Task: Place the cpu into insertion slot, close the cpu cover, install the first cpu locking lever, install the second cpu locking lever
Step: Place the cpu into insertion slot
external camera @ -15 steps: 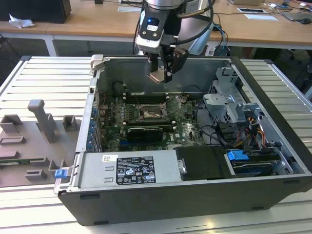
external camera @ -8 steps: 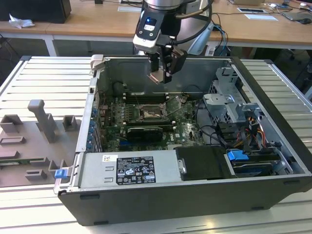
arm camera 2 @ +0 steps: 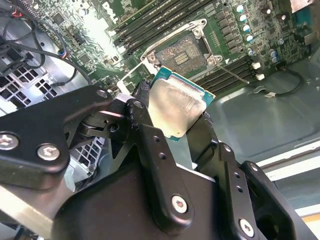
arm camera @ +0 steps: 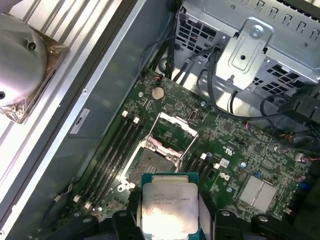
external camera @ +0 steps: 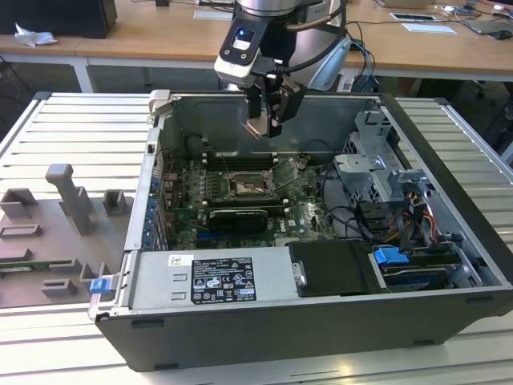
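My gripper (external camera: 263,124) hangs above the open computer case, shut on the cpu (external camera: 258,127). In both wrist views the black fingers clamp the cpu (arm camera 2: 175,107) by two opposite edges, its silvery-grey metal face (arm camera: 167,207) towards the cameras. The insertion slot (external camera: 244,186) lies below on the green motherboard, a dark square socket (arm camera 2: 182,52) with a silvery rim, and nothing sits in it (arm camera: 150,162). The cpu cover (arm camera: 176,124) stands swung open from the right edge of the socket (external camera: 280,170) in the exterior view. The cpu is well above the board and apart from the socket.
Long black memory slots (arm camera: 117,145) flank the socket. A long black card (external camera: 236,218) lies in front of it, and a labelled power supply (external camera: 212,281) fills the case front. A drive cage (external camera: 377,164) with cables stands at the exterior view's right. Grey fixtures (external camera: 68,204) sit outside the case.
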Motion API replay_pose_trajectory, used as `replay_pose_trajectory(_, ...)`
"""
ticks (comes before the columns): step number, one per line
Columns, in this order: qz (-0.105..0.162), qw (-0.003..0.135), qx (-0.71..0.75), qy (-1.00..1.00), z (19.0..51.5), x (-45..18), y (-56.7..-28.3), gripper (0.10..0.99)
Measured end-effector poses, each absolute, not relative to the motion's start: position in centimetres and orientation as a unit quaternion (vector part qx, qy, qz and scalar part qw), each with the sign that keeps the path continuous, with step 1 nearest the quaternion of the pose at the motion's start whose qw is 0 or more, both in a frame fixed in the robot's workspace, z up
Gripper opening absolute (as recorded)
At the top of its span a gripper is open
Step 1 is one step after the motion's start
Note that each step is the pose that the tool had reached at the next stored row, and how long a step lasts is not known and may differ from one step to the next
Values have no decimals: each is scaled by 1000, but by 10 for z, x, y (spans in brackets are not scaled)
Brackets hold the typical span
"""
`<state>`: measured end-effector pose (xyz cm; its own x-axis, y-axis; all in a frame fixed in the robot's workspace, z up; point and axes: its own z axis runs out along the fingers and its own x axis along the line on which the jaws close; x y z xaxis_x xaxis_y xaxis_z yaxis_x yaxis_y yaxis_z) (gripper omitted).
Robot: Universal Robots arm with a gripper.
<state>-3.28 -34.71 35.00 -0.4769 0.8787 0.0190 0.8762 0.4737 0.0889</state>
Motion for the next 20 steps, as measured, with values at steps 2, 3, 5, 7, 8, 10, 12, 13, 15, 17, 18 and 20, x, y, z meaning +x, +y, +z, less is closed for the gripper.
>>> replay_pose_trajectory(2,43,15,519,854,350,-33,-347,541)
replay_pose_trajectory(3,43,15,522,852,350,-33,-347,541)
replay_pose_trajectory(5,43,15,526,849,350,-33,-347,541)
replay_pose_trajectory(7,43,16,529,847,350,-33,-347,541)
replay_pose_trajectory(8,43,16,531,846,350,-33,-347,541)
replay_pose_trajectory(10,43,16,535,844,350,-33,-347,541)
replay_pose_trajectory(12,43,16,537,843,350,-33,-347,541)
replay_pose_trajectory(13,43,16,538,842,350,-33,-347,541)
replay_pose_trajectory(15,43,16,539,841,350,-33,-347,541)
replay_pose_trajectory(17,43,16,542,839,350,-33,-347,541)
replay_pose_trajectory(18,43,16,544,838,350,-33,-347,541)
replay_pose_trajectory(20,42,16,546,837,350,-33,-347,541)
